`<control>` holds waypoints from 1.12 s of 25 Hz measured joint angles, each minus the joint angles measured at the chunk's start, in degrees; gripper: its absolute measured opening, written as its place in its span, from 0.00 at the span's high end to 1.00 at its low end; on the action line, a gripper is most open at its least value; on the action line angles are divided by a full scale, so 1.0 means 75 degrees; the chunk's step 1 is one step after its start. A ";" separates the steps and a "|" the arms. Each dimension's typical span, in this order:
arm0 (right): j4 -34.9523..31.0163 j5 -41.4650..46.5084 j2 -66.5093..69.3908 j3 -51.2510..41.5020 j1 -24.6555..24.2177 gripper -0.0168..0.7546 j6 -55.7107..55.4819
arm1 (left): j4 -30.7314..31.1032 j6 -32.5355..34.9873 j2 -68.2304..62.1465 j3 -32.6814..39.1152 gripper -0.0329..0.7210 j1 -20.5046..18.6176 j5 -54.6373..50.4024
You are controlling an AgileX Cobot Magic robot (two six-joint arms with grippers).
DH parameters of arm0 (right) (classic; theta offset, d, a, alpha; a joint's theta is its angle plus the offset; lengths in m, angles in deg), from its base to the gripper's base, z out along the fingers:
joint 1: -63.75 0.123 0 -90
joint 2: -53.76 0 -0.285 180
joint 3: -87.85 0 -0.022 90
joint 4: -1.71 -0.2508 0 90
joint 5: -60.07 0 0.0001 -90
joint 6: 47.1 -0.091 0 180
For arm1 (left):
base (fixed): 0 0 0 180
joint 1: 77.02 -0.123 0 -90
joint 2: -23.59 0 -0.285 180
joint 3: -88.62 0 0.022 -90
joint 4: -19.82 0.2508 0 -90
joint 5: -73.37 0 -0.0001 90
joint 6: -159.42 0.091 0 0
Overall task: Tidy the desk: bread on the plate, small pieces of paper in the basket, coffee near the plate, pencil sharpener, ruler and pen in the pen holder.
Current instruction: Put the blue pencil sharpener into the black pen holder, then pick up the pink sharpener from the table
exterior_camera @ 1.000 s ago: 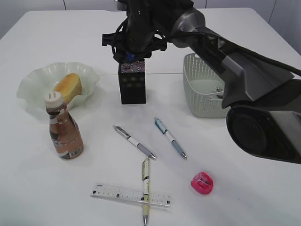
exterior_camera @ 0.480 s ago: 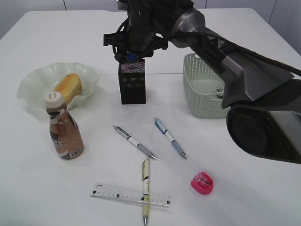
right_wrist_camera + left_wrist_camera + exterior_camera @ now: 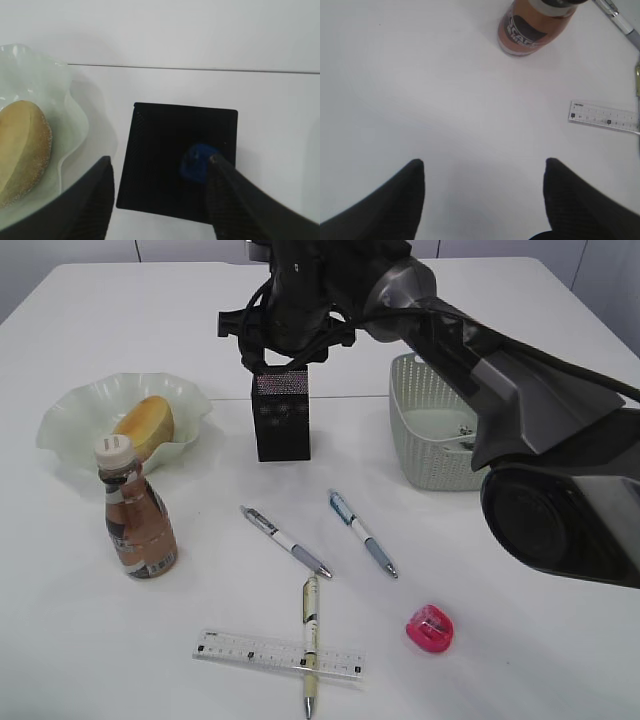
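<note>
The right gripper [image 3: 283, 358] hangs directly over the black square mesh pen holder [image 3: 282, 416], which stands near the table's centre toward twelve o'clock. In the right wrist view its two dark fingers [image 3: 227, 197] stand apart on either side of the holder's mouth with nothing between them, and a small blue object [image 3: 199, 162] lies down inside the holder. The left gripper [image 3: 482, 175] hovers over bare white table [image 3: 420, 90], jaws spread wide and empty.

At nine o'clock of the holder sits the pale green wavy glass plate [image 3: 75, 410] with the golden bread roll [image 3: 146, 426] on it. The brown coffee bottle with a white cap [image 3: 137, 513] stands upright just beside the plate, at its six o'clock. At three o'clock of the holder is the pale woven plastic basket [image 3: 425, 440], with small scraps inside.

Toward six o'clock lie two silver and blue pens [image 3: 286, 541] [image 3: 362, 533], apart from each other, and a cream pen [image 3: 310, 643] resting across the clear plastic ruler [image 3: 250, 651]. The pink pencil sharpener [image 3: 431, 628] lies at three o'clock of the ruler
</note>
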 joint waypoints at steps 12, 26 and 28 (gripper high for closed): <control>-0.1293 0.1233 0.0000 0.0354 0.0000 0.41 0.0521 | 0.0000 0.0000 0.0000 0.0000 0.24 0.0000 -0.0014; -0.2212 0.1291 -0.0816 0.0052 0.0000 0.41 0.0791 | 0.0153 0.0053 0.0000 0.0000 0.24 0.0000 -0.0079; -0.2212 0.1291 -0.1038 -0.0335 0.0000 0.41 0.0805 | 0.0153 0.0053 0.0000 0.0000 0.24 0.0000 -0.0084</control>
